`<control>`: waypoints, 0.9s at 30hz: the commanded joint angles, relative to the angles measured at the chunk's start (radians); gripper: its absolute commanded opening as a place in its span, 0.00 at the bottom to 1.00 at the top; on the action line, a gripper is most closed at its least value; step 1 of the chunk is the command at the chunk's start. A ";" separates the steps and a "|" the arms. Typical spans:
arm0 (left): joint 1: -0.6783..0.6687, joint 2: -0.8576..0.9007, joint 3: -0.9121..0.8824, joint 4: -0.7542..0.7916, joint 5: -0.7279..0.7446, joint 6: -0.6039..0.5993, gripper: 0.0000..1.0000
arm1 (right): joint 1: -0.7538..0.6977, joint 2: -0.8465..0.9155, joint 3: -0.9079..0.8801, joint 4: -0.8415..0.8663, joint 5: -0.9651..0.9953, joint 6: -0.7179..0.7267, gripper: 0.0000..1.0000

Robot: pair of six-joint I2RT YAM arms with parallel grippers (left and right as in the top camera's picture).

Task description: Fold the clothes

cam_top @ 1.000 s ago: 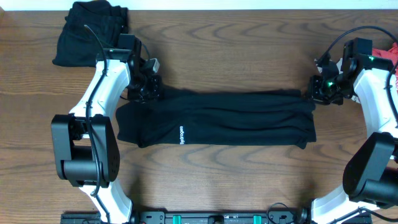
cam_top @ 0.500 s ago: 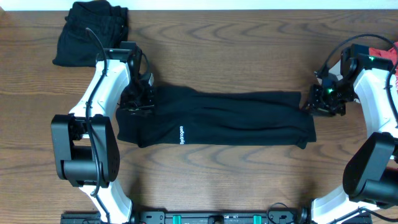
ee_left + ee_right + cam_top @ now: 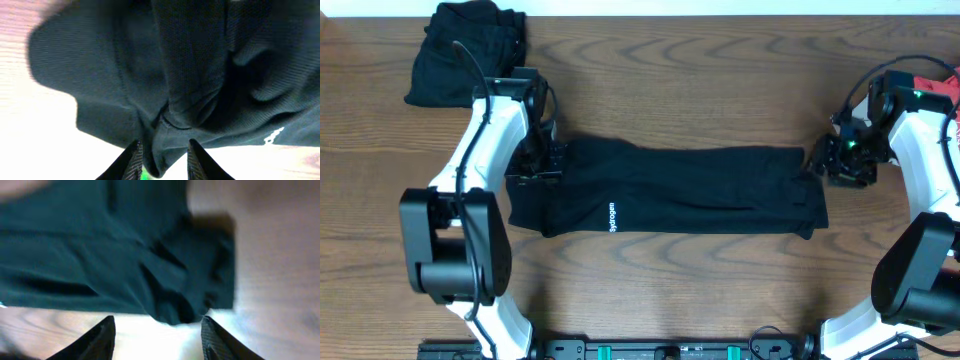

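Observation:
One of the clothes, a black top [image 3: 680, 190] with white lettering [image 3: 612, 215], lies folded into a long strip across the middle of the table. My left gripper [image 3: 536, 163] is low over its left end. In the left wrist view that gripper [image 3: 164, 143] is slightly open, with a loose fold of the black top [image 3: 190, 75] below the fingers. My right gripper [image 3: 827, 166] is at the strip's right end. In the right wrist view it [image 3: 157, 319] is wide open, and the black top's edge [image 3: 125, 265] lies just beyond the fingertips.
A heap of black clothes [image 3: 465, 50] lies at the back left corner. A red piece [image 3: 942, 88] shows at the right edge behind the right arm. Bare wooden table [image 3: 670, 290] runs in front of the strip.
Both grippers moved toward the front with the top's far edge. The right gripper opened and let go of the right end. The left gripper's jaws widened above the left end.

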 commanded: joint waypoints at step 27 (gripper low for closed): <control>-0.047 0.000 0.034 0.182 0.189 0.053 0.90 | 0.320 -0.010 0.006 0.270 -0.197 0.028 0.64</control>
